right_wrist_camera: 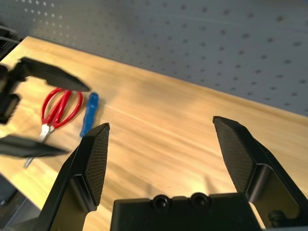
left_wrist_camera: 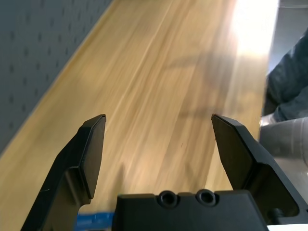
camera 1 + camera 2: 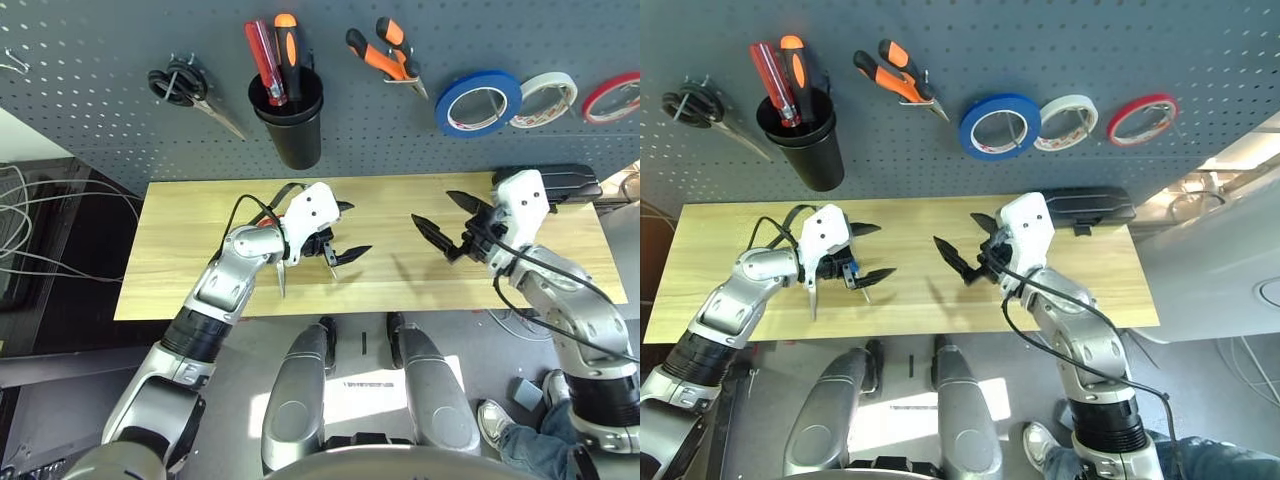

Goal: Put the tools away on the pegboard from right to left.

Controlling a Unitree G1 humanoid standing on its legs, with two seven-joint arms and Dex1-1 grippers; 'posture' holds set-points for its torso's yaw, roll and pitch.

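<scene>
Both claws, left (image 3: 354, 231) and right (image 3: 447, 221), were spread and empty. Scissors (image 1: 60, 111) and screwdriver (image 1: 90, 114) lay at the table's left, probably awaiting hanging; tape (image 3: 479, 103) and pliers (image 3: 389, 58) hung on hooks.

The overhead light is bright and fairly even, with a hard white patch of glare on the floor between the robot's legs. Past the left gripper's fingertips (image 2: 159, 115), the table (image 2: 144, 96) carries a strong shine at its far edge and soft, smeared shadows. Beyond the right gripper (image 1: 161, 120), the other gripper's dark fingers are blurred, and the pegboard (image 1: 192, 43) is slightly soft.
</scene>
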